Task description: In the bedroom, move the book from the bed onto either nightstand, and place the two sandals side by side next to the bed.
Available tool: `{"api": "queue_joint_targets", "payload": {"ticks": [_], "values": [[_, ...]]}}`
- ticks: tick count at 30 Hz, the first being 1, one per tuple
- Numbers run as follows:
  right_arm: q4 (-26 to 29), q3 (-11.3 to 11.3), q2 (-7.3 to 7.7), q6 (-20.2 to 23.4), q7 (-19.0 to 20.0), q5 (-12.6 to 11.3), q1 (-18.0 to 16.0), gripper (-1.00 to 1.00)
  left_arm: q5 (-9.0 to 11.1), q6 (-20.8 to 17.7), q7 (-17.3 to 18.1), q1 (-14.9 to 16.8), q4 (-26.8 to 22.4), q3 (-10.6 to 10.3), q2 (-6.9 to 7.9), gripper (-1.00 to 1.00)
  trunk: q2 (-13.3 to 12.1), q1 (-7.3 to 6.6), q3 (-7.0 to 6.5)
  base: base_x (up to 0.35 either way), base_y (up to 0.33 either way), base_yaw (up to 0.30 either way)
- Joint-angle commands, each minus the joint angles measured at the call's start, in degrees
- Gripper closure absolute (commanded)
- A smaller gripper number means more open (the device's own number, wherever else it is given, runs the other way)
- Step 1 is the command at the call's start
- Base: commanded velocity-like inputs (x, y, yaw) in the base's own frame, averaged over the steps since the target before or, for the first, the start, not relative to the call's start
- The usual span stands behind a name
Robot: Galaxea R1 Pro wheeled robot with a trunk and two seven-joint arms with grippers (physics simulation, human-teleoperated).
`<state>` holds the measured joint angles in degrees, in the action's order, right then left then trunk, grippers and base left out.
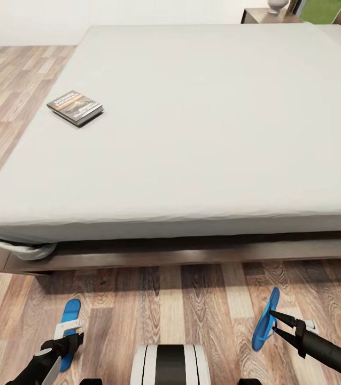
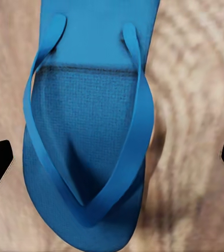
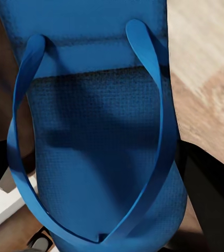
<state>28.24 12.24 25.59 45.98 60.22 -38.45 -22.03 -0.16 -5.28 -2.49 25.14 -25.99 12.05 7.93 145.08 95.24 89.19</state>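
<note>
The book's (image 1: 75,107) cover lettering is too small to read, and the bed (image 1: 202,133) runs past the right edge.

Sandal (image 3: 99,131): bright blue flip-flop, very close to the lens, strap side facing it.
Straps (image 3: 156,105): two thin blue bands, wide apart at one end, meeting in a V at the other.
Footbed: fine woven texture, shadowed toward the middle.
Right gripper fingers (image 3: 209,178): dark shapes at both flanks of the sandal, probably gripping its edges; contact unclear.
Floor (image 3: 206,63): pale wood planks beside the sandal.
</note>
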Motion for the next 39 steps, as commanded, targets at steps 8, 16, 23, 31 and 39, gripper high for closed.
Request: {"api": "queue_joint_targets", "payload": {"ticks": [8, 16, 23, 31, 39], "values": [[0.0, 0.0, -0.01, 0.3, -0.2, 0.0, 0.0, 1.00, 0.0, -0.3, -0.1, 0.0, -0.1, 0.1, -0.02, -1.00, -0.1, -0.21, -1.75, 0.000, 0.000, 0.000], [0.0, 0.0, -0.01, 0.2, -0.3, 0.0, 0.0, 1.00, 0.0, -0.3, 0.0, 0.0, -0.1, 0.1, -0.02, -1.00, -0.1, -0.21, -1.75, 0.000, 0.000, 0.000], [0.0, 0.0, -0.01, 0.2, -0.3, 0.0, 0.0, 1.00, 1.4, -0.3, 7.4, 0.0, -0.4, 0.8, 1.26, -1.00, -0.1, -0.21, -1.75, 0.000, 0.000, 0.000], [0.0, 0.0, -0.01, 0.2, -0.3, 0.0, 0.0, 1.00, 2.3, -0.4, 17.7, 0.0, -0.6, 8.8, 6.68, -1.00, -0.1, -0.21, -1.75, 0.000, 0.000, 0.000], [0.0, 0.0, -0.17, 0.1, -0.4, 0.0, 0.0, 1.00, 2.5, -0.8, 34.5, 0.0, -0.3, 13.5, 11.60, -1.00, -0.1, -0.21, -1.75, 0.000, 0.000, 0.000]]}}
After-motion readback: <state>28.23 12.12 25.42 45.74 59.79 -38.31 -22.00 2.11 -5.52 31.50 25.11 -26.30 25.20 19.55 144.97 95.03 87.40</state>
